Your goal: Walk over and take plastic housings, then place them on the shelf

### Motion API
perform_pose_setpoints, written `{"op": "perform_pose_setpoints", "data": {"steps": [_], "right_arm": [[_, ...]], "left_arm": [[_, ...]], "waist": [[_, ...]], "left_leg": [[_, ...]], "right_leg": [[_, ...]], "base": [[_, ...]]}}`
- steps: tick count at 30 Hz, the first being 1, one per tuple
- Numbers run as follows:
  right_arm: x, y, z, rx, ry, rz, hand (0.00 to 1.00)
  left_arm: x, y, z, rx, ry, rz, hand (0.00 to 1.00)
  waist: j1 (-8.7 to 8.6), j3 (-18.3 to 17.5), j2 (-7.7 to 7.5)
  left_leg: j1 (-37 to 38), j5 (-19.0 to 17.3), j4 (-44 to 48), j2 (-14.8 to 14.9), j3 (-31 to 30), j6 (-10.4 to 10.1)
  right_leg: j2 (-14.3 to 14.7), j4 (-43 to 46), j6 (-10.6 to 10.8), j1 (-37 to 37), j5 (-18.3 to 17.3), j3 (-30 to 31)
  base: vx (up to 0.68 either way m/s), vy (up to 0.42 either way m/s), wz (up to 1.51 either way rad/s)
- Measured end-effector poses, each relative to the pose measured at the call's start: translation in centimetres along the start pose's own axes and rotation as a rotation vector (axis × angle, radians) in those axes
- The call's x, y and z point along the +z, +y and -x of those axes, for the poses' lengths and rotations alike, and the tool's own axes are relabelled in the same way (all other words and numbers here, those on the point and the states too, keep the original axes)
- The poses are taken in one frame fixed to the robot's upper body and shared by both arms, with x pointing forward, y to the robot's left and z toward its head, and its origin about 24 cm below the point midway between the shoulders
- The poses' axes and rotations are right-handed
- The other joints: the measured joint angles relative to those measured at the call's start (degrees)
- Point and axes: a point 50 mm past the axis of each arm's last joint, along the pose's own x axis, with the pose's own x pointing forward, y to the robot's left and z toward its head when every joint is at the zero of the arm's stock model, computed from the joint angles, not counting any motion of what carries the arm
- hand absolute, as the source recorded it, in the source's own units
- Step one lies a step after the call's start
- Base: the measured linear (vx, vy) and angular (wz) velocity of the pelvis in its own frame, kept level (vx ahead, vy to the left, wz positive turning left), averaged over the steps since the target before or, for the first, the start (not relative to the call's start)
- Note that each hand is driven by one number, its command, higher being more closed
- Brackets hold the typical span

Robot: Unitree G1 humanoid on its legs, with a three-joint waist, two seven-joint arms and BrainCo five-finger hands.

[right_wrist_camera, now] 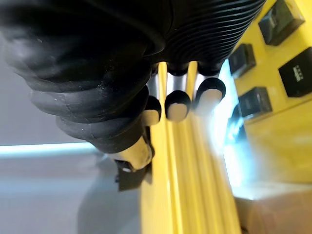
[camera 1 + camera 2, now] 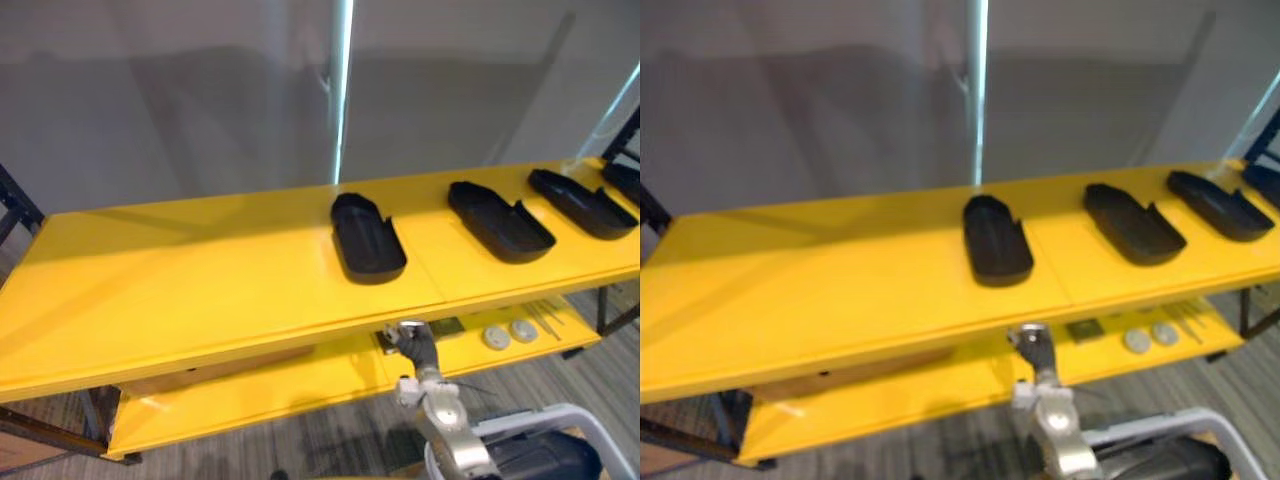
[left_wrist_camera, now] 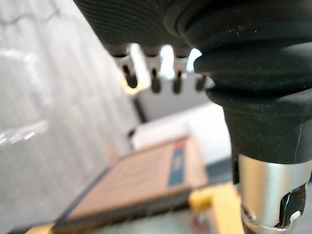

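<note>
Several black plastic housings lie in a row on the right half of the yellow shelf's top board (image 2: 200, 290): one near the middle (image 2: 367, 238), one further right (image 2: 500, 220), another beyond it (image 2: 583, 203). My right hand (image 2: 415, 345) hangs just under the board's front edge, below the middle housing and touching none of them. In the right wrist view its fingers (image 1: 176, 105) are relaxed beside the yellow edge and hold nothing. My left hand (image 3: 156, 80) hangs over the floor with straight, empty fingers.
On the lower yellow board (image 2: 260, 395) lie two round silver discs (image 2: 496, 337) and small black blocks (image 1: 292, 73). A dark rack frame (image 2: 15, 205) stands at the far left. A flat cardboard box (image 3: 141, 180) lies below the left hand. A grey wall runs behind the shelf.
</note>
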Motion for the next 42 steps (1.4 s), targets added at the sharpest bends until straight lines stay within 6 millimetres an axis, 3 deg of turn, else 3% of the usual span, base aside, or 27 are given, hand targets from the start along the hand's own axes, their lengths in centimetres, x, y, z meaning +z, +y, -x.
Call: {"op": "perform_pose_setpoints", "data": {"steps": [2,9,13,20,26,30,34,40,42], "right_arm": [[1.0,-0.4,-1.1,-0.028,-0.039,0.014,1.0],[1.2,-1.0,-1.6,-0.037,-0.058,0.039,1.0],[1.8,-1.6,-2.1,-0.064,-0.074,0.035,1.0],[2.1,-1.5,-2.2,-0.058,-0.084,0.04,1.0],[2.6,-1.2,-2.3,-0.051,-0.075,0.042,1.0],[3.4,-0.9,-1.4,-0.014,-0.061,0.007,1.0],[3.6,0.2,0.6,0.151,-0.042,0.014,1.0],[3.8,1.7,1.3,0.311,-0.03,0.004,1.0],[4.8,2.2,1.6,0.352,-0.06,-0.027,1.0]], "left_arm": [[-0.6,-0.5,0.3,-0.047,0.038,0.005,0.0],[-2.1,-0.3,-0.1,-0.116,0.096,-0.052,0.0],[-3.2,0.4,-0.3,-0.102,0.181,-0.029,0.0],[-4.6,1.7,-0.5,-0.079,0.247,-0.045,0.0],[-5.2,1.2,-0.1,-0.093,0.297,-0.023,0.0],[-5.7,1.6,-0.1,-0.067,0.326,-0.015,0.0],[-5.8,1.7,0.0,-0.069,0.33,-0.023,0.0],[-5.9,1.3,0.2,-0.087,0.34,-0.025,0.0],[-5.9,1.1,0.2,-0.093,0.342,-0.02,0.0]], "waist": [[0.73,0.71,-0.02],[0.61,2.06,0.39],[0.75,3.2,1.56],[0.44,3.59,1.94],[-0.11,4.0,1.93],[-0.56,4.33,1.99],[-0.92,4.32,1.59],[-1.05,4.57,0.91],[-1.07,4.65,0.63]], "left_leg": [[0.02,0.01,0.01,-0.01,-0.16,0.0],[-0.05,0.42,0.01,-0.08,-1.51,-0.14],[-0.22,0.43,0.0,-0.25,-2.01,-0.19],[-0.43,0.43,0.0,-0.08,-2.36,-0.2],[-0.6,0.43,0.0,0.0,-2.24,-0.2],[-1.17,0.4,0.01,0.11,-1.6,-0.2],[-0.98,0.29,0.03,0.51,-1.17,-0.36],[-0.01,-0.58,0.04,1.23,0.46,-0.85],[-0.08,-0.81,0.04,1.31,0.89,-0.87]], "right_leg": [[-0.02,0.19,0.15,0.16,-0.13,-0.38],[0.03,0.32,0.29,0.58,-0.2,-1.33],[0.03,0.25,0.16,0.62,-0.73,-2.3],[0.11,0.12,0.2,0.68,-0.76,-2.94],[0.11,0.14,0.2,0.44,-0.76,-2.9],[0.05,0.18,0.14,-0.23,-0.79,-2.68],[0.21,0.58,0.4,-0.24,-0.65,-2.21],[0.7,0.61,0.32,-0.12,-0.7,-0.78],[0.72,0.62,-0.1,-0.46,-0.97,-0.62]], "base": [[0.02,-0.013,0.1],[-0.02,-0.007,0.07],[-0.07,0.004,0.08],[-0.01,0.001,0.01],[0.0,0.0,0.0],[0.02,0.0,-0.01],[0.1,-0.022,-0.04],[0.06,-0.025,-0.14],[0.0,-0.008,-0.08]]}}
